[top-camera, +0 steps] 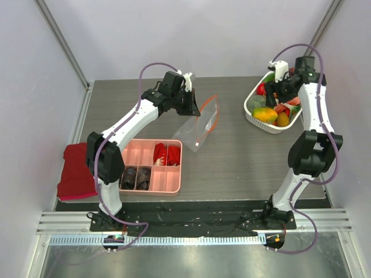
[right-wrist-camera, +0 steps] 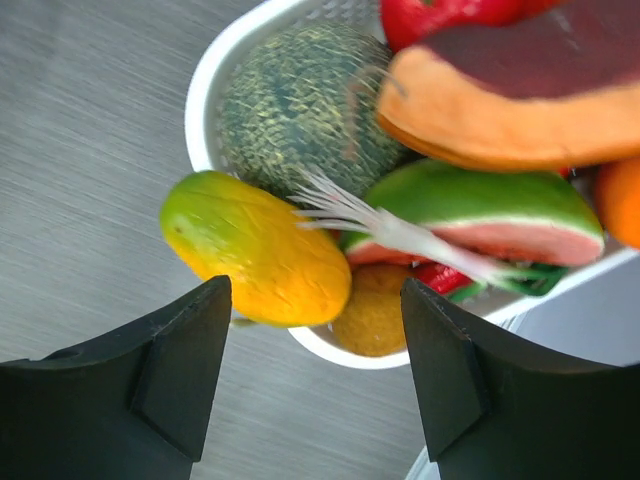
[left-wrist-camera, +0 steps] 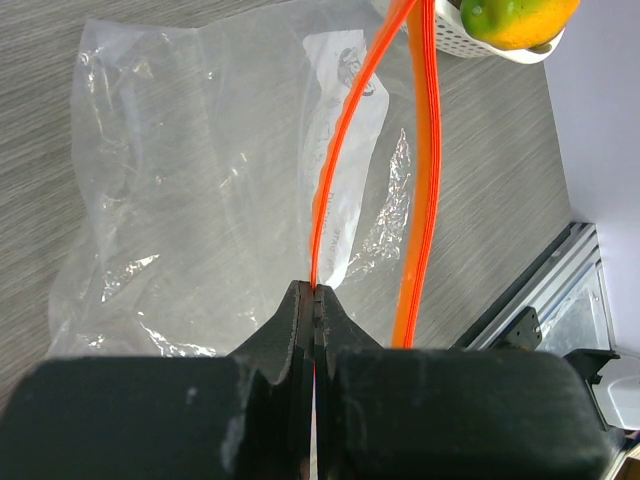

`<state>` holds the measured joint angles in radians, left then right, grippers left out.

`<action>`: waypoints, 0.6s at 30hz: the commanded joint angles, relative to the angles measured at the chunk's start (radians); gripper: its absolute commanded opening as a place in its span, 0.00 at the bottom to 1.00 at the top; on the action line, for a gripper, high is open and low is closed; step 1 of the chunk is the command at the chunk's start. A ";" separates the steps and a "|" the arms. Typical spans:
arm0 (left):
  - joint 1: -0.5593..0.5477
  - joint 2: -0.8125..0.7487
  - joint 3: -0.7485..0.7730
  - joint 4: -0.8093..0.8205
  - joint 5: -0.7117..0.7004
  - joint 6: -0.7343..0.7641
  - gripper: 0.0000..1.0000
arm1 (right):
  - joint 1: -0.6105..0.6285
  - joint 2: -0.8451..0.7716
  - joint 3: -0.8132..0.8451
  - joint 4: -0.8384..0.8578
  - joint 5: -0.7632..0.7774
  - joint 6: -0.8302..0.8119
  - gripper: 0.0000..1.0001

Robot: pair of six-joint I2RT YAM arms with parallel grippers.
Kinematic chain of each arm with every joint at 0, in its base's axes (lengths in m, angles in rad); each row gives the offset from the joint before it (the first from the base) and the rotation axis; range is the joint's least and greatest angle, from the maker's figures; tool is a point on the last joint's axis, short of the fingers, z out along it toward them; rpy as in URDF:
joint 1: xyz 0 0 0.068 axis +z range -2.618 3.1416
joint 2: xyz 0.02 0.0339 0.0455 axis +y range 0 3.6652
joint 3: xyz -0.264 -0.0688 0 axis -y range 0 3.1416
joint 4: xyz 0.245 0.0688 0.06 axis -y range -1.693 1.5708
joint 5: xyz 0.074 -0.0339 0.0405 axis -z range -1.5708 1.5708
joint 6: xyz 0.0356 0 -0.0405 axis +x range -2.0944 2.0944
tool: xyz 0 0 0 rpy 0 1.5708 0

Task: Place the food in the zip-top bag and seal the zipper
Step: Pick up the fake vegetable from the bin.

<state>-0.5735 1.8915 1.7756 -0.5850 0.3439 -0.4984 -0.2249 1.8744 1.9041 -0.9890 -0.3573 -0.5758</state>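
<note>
Top view: one table (top-camera: 232, 168) carrying two arms. One left gripper (top-camera: 188, 104), too small here to tell how its jaws stand, sits at the mouth of one clear zip-top bag (top-camera: 199, 132). The bag hangs near the centre, its lower end near the far right corner of one pink compartment tray (top-camera: 180, 174). One orange-red zipper (top-camera: 215, 116) loops open along the bag's mouth. The tray holds two red crinkled pieces (top-camera: 167, 154) in two adjoining far compartments and two dark round lumps (top-camera: 135, 177) in two adjoining near compartments. One red cloth (top-camera: 78, 172) lies at the left table edge. One white oval basket (top-camera: 250, 111) at far right holds the food, with one right gripper (top-camera: 277, 87) above it. Left wrist view: jaws pressed together, clamped on one of the zipper's two tracks (left-wrist-camera: 335, 170); the second track runs free beside it. The bag's empty body hangs above the table. Right wrist view: two fingers (right-wrist-camera: 180, 380) stand wide apart with nothing between them, above the basket rim. Food counted in view: one yellow-green mango (right-wrist-camera: 260, 255), one netted green melon (right-wrist-camera: 300, 105), one watermelon slice (right-wrist-camera: 480, 200), one orange-rimmed dark red slice (right-wrist-camera: 500, 90), one small brownish ball (right-wrist-camera: 375, 315); further pieces are cut off at the edges.
</note>
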 commanded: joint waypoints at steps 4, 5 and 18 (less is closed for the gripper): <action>0.004 -0.009 0.010 0.036 0.021 -0.008 0.00 | 0.085 -0.098 -0.099 0.188 0.208 -0.114 0.73; 0.004 -0.009 0.010 0.036 0.021 -0.008 0.00 | 0.090 -0.098 -0.103 0.194 0.227 -0.116 0.73; 0.004 -0.005 0.008 0.043 0.018 0.001 0.00 | 0.104 -0.043 -0.143 0.253 0.294 -0.151 0.66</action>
<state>-0.5735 1.8915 1.7756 -0.5804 0.3447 -0.4980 -0.1261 1.8309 1.7741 -0.7811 -0.0891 -0.7063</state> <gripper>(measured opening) 0.012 0.663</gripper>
